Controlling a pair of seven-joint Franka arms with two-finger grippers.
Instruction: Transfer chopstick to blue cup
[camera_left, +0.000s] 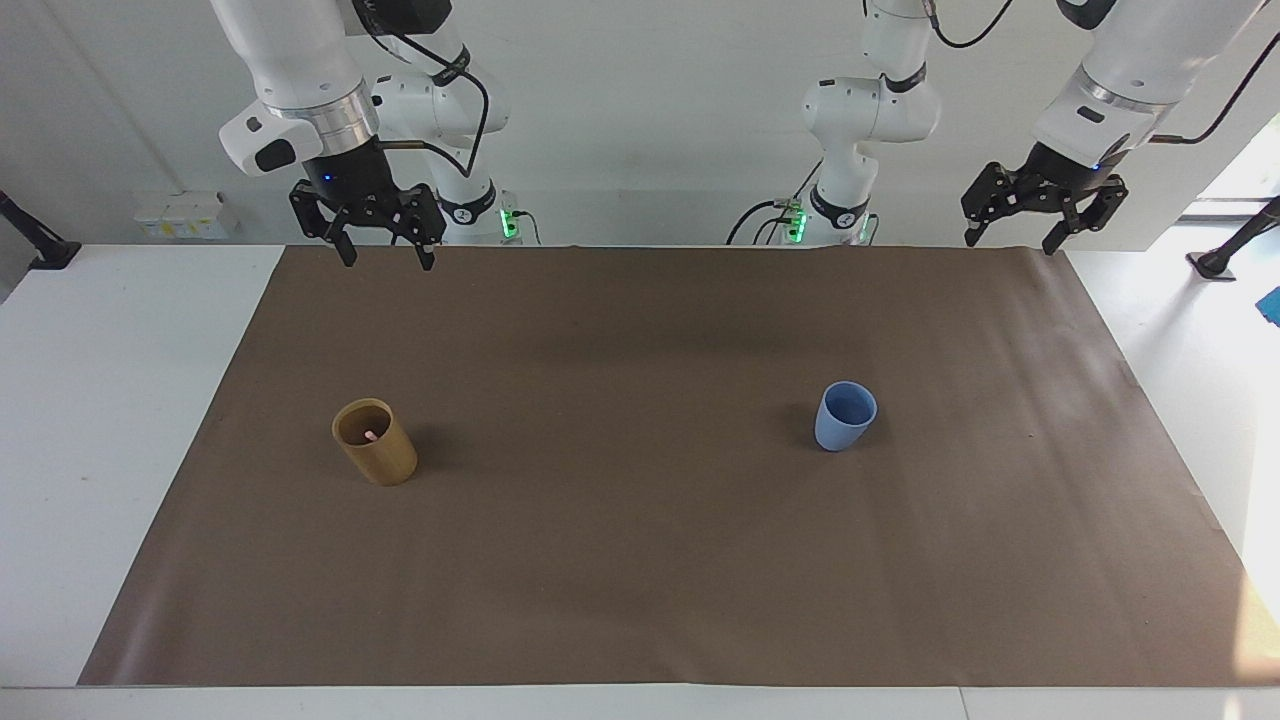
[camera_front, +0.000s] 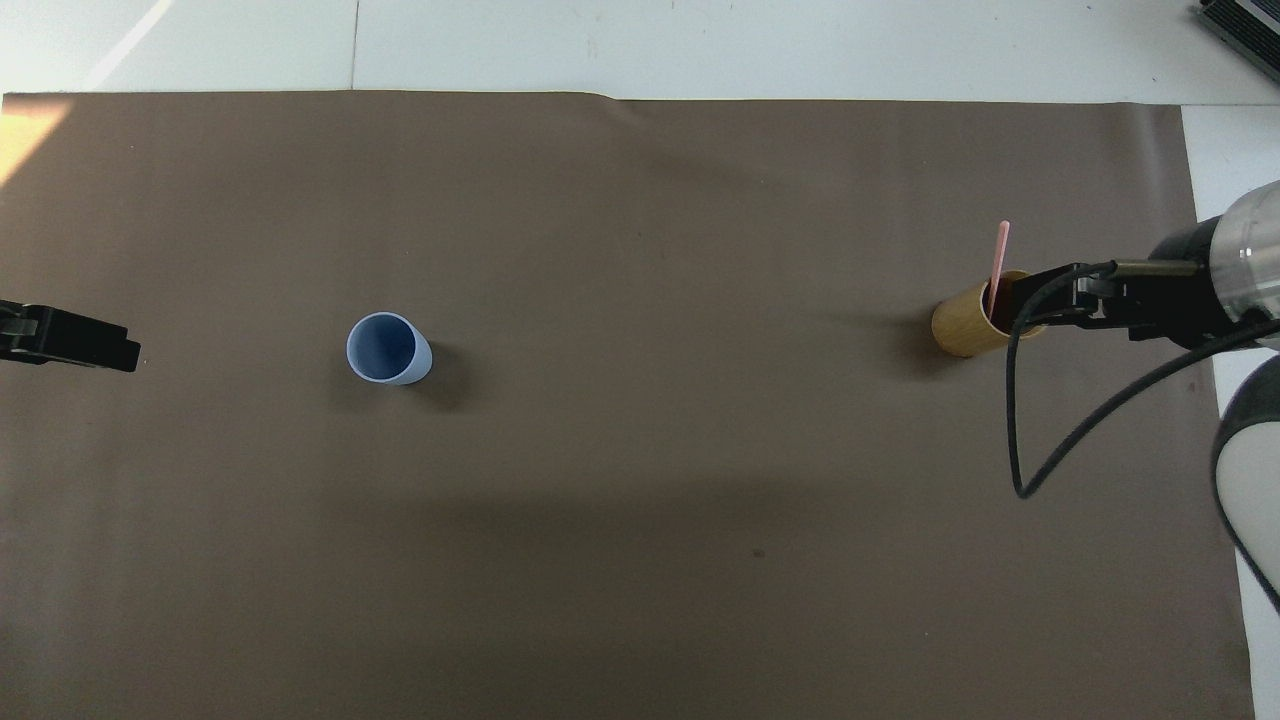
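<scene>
I saw the chopstick (camera_front: 999, 250) standing near-upright in the tan cup (camera_left: 376, 442), well apart from the blue cup (camera_left: 845, 416). My right gripper (camera_left: 385, 255) hung above the tan cup's end of the tabletop (the nearer of 2 arms), fingers spread, empty; the left gripper (camera_left: 1010, 238) waited, also spread.

A white worktop (camera_left: 120, 400) fills the room's foreground, and a large brown paper sheet (camera_left: 640, 560) lies flat over most of it, leaving bare white margins around the sheet. At the sheet's robot-side edge a plain white wall (camera_left: 640, 120) rises. Against that wall, past the sheet's corner at the right arm's end, sits a small white box (camera_left: 185, 215). Bright daylight falls on the worktop at the left arm's end of the sheet, where a window (camera_left: 1235, 190) glows.
</scene>
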